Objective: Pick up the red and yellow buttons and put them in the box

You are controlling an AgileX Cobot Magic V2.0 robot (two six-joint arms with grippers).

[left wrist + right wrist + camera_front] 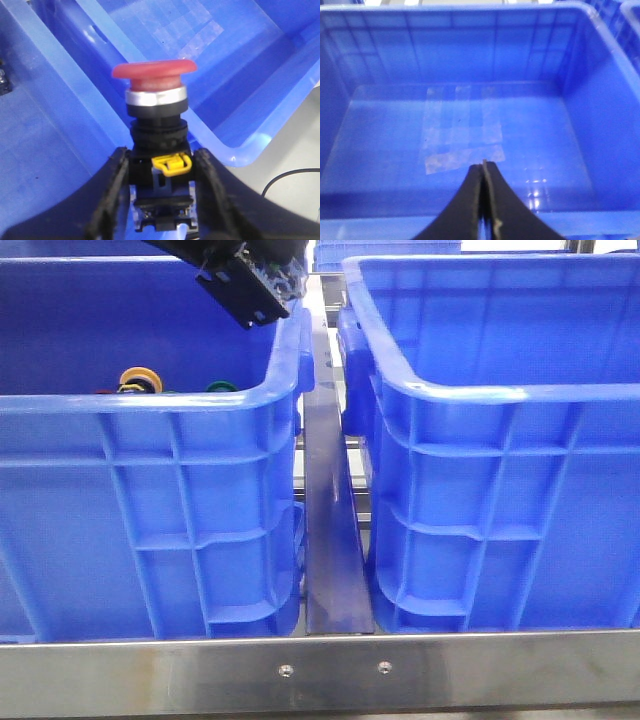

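Observation:
My left gripper (162, 156) is shut on the black body of the red button (154, 70), whose red cap and silver collar stand clear of the fingers. It hangs high where the two crates meet, with the box's taped floor (170, 30) beyond it. In the front view the left arm (245, 285) is at the top, over the left crate's right wall. The yellow button (140, 377) lies inside the left crate (150, 405). The box (500, 390) stands on the right. My right gripper (484, 166) is shut and empty above the box's floor (460, 135), which holds nothing.
A green-capped button (222, 386) lies beside the yellow one in the left crate. A metal rail (330, 530) runs in the gap between the crates. A steel bar (330, 670) crosses the front edge. A black cable (290, 177) lies outside the box's corner.

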